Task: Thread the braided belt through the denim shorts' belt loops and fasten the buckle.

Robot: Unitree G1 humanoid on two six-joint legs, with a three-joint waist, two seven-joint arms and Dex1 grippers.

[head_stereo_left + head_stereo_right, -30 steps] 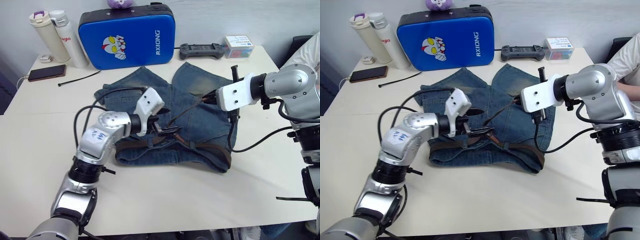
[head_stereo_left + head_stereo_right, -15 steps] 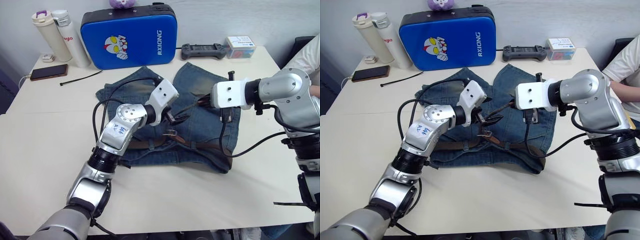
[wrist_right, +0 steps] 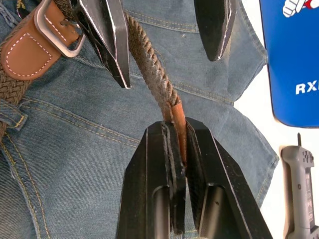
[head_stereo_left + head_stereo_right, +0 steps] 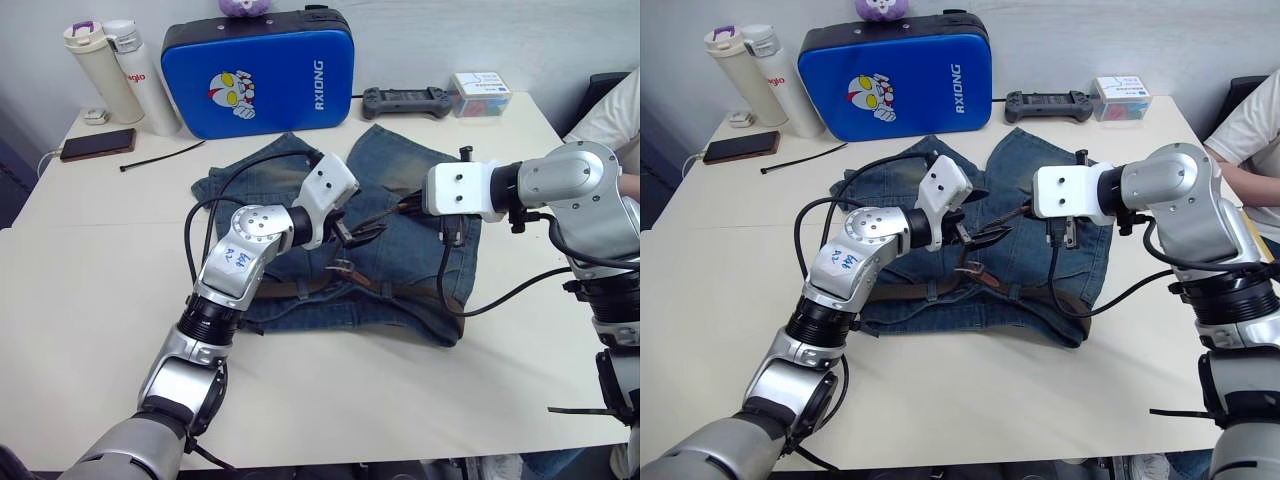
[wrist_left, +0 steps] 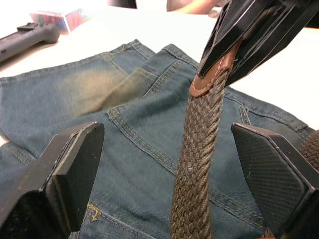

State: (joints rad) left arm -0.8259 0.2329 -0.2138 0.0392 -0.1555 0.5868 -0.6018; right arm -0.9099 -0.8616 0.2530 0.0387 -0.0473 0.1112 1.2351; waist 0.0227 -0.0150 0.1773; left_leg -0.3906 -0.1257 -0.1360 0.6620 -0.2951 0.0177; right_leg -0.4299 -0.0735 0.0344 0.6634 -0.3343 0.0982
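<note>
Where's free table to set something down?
Bare table along the near edge below the denim shorts, and left of them below the phone. Crowded: the back row around the blue case, bottles and controller.

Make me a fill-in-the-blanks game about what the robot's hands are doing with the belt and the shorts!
1. The right gripper is shut on the belt's tan ____ end.
2. The left gripper has its fingers ____, one on each side of the braided belt.
3. The denim shorts lie in front of a big ____ case.
4. The silver ____ lies on the shorts.

Missing words: leather; open; blue; buckle
</note>
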